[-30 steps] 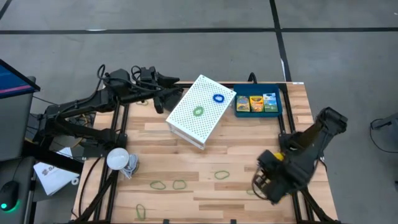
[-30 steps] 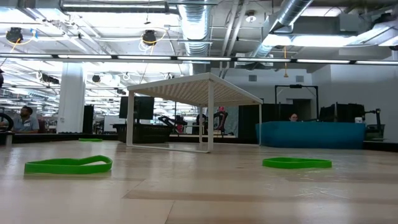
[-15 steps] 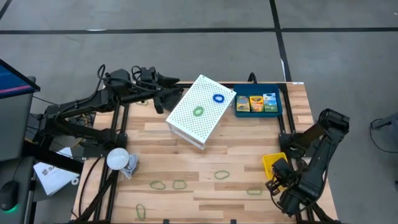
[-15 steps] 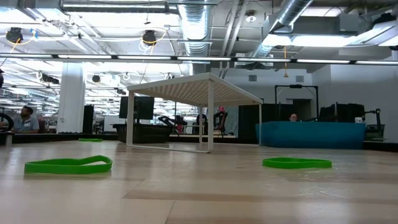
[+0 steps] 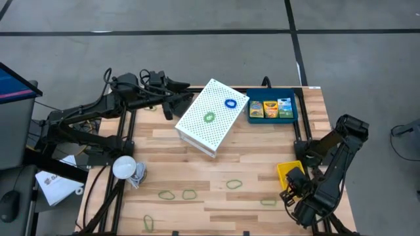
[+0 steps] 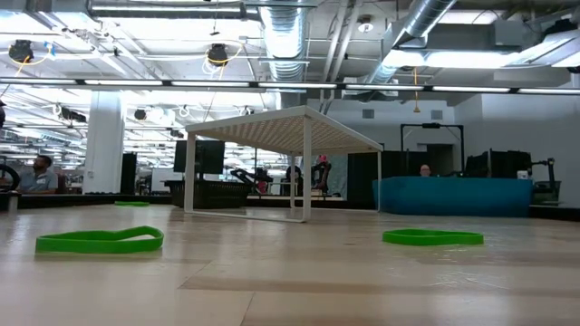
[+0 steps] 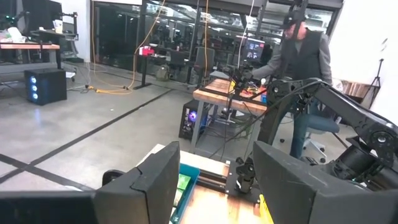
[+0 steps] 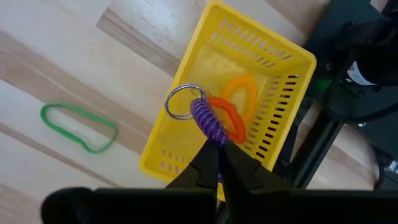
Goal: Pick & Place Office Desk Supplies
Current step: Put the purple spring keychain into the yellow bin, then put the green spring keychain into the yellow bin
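My right gripper is shut on a purple coiled band that carries a metal ring, over the yellow mesh tray. An orange coil lies beside it in that tray. In the high view the yellow tray sits by the table's right edge, just beyond the right gripper. The blue tray holds three crayon packs. My left gripper is open above the far-left corner, touching nothing. Green bands lie flat on the table. My right gripper pinches the purple coiled band by one end between its two fingers, coming from above and pointing down. The band reaches from the fingertips over the yellow tray with the metal ring at its free end. Whether it touches the tray floor cannot be told.
A white perforated stand is at the table's middle, with a blue band and a green band on top. A white bulb-like object lies at the left edge. A green band lies near the yellow tray.
My right arm has swung from over the yellow tray toward the table's near-right corner, uncovering the tray, and has then kept still.
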Action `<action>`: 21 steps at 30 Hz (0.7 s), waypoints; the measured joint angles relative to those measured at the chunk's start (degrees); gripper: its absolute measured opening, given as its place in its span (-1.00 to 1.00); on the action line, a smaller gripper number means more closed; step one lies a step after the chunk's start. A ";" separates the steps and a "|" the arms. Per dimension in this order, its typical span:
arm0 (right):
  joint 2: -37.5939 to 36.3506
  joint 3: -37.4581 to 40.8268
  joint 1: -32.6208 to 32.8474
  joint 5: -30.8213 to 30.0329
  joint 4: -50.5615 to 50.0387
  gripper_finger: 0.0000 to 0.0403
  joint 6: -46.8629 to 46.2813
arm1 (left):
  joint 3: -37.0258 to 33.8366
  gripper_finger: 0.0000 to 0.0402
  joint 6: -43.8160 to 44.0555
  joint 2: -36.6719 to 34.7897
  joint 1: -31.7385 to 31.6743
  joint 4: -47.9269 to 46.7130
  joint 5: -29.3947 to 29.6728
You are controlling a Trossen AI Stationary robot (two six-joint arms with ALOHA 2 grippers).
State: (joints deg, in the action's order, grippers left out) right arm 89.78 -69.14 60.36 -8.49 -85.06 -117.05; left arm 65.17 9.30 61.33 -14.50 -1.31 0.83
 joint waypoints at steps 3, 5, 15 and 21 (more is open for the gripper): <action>0.00 0.00 0.00 -0.10 0.02 -0.97 0.33 | 0.00 -0.02 0.00 0.02 0.00 0.05 0.00; 0.00 0.00 0.00 -0.20 0.03 -0.91 0.61 | 0.00 -0.02 0.00 0.02 0.00 0.01 0.02; 0.00 -0.04 0.00 -0.28 -1.95 -0.49 0.49 | 0.00 -0.04 0.15 0.02 0.44 0.01 0.02; 0.00 -0.04 0.00 -0.42 -2.10 -0.31 0.46 | 0.00 -0.06 0.17 0.02 0.46 -0.28 0.02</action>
State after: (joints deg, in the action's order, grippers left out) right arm 89.78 -69.19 60.36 -8.91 -87.15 -116.60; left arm 65.17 9.47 61.34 -14.04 -1.58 0.84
